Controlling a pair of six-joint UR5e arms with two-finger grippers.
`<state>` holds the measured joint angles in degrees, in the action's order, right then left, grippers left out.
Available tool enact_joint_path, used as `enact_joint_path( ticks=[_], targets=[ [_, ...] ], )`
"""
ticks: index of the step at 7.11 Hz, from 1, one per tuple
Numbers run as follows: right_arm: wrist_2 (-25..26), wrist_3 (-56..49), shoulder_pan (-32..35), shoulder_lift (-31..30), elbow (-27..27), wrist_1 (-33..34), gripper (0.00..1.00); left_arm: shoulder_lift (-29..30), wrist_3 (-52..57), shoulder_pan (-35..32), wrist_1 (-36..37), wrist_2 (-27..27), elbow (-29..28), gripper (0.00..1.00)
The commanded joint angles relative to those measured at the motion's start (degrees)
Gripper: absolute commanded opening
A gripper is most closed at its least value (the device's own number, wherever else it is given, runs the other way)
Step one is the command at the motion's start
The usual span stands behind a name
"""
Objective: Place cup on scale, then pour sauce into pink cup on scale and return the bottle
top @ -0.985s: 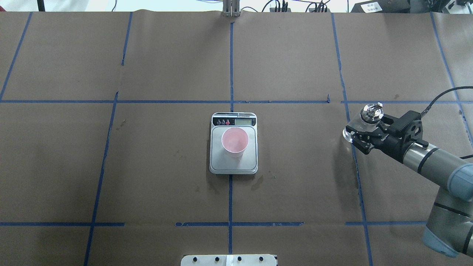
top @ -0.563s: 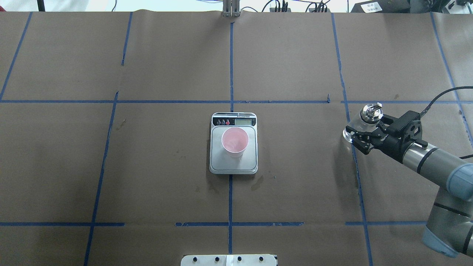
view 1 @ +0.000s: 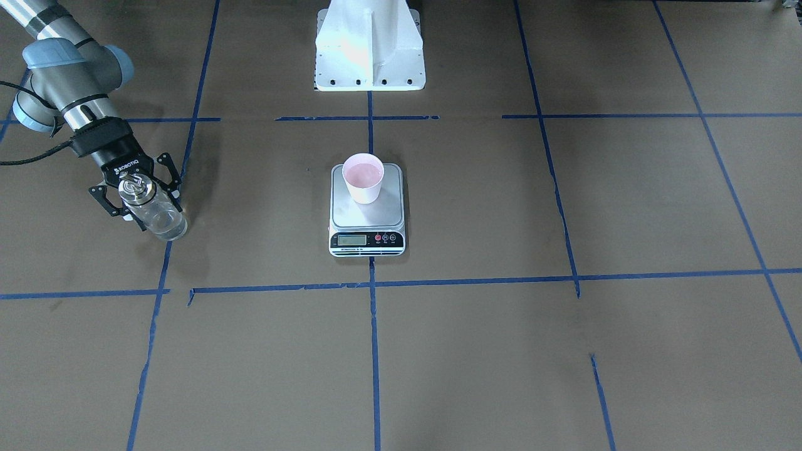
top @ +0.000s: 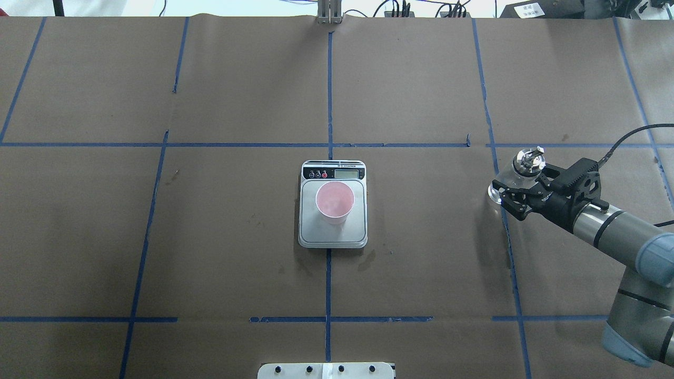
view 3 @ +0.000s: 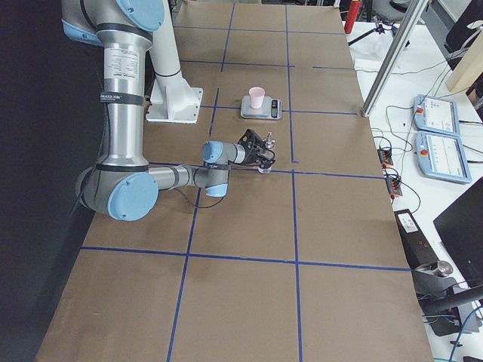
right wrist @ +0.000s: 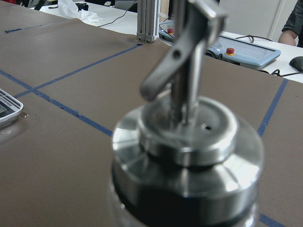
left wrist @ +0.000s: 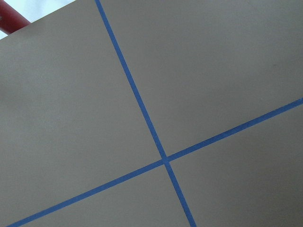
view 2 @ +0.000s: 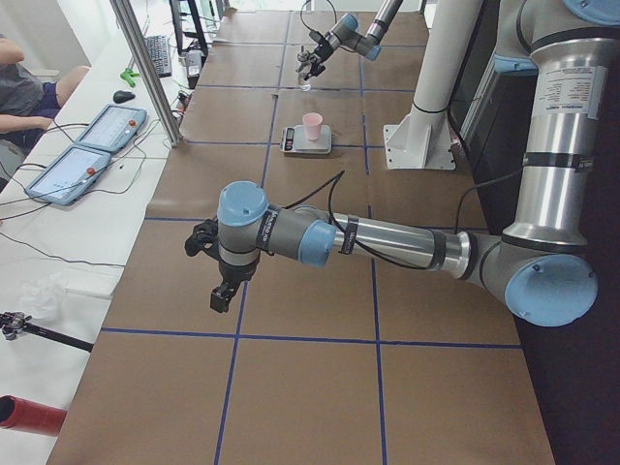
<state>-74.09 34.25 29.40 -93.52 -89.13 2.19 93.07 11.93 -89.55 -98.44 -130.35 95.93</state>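
Note:
The pink cup (top: pixel 335 200) stands upright on the scale (top: pixel 333 231) at the table's middle; both also show in the front view, the cup (view 1: pixel 363 178) on the scale (view 1: pixel 367 219). The clear glass bottle (top: pixel 500 187) with its silver cap (right wrist: pixel 189 142) stands upright at the right side, on a blue tape line. My right gripper (top: pixel 513 190) reaches in slanting downward, with a finger against each side of the bottle (view 1: pixel 156 216), shut on it. My left gripper (view 2: pixel 223 295) shows only in the left side view, empty, and I cannot tell whether it is open or shut. The sauce is not discernible.
Brown paper with blue tape lines (top: pixel 329 95) covers the table. The robot's white base (view 1: pixel 368 47) stands behind the scale. Operator tablets (view 3: pixel 441 151) lie beyond the far table edge. The left arm (view 2: pixel 387 242) hangs over the table's left end.
My right gripper and the bottle have not moved. The cup and the scale have not moved.

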Motion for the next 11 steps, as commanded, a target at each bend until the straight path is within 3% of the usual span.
enact_joint_path(
  ticks=[1,8,11],
  targets=[
    [0.00,0.02,-0.13,0.09,0.18,0.09,0.59,-0.08,0.02,-0.01,0.00,-0.08,-0.04,1.00],
    [-0.09,2.04,-0.13,0.35,-0.70,2.47,0.95,0.27,-0.07,0.07,0.00,0.01,-0.21,1.00],
    [-1.31,2.13,-0.04,-0.87,-0.70,2.73,0.97,0.27,-0.07,0.07,0.00,0.01,-0.21,1.00]
  ],
)
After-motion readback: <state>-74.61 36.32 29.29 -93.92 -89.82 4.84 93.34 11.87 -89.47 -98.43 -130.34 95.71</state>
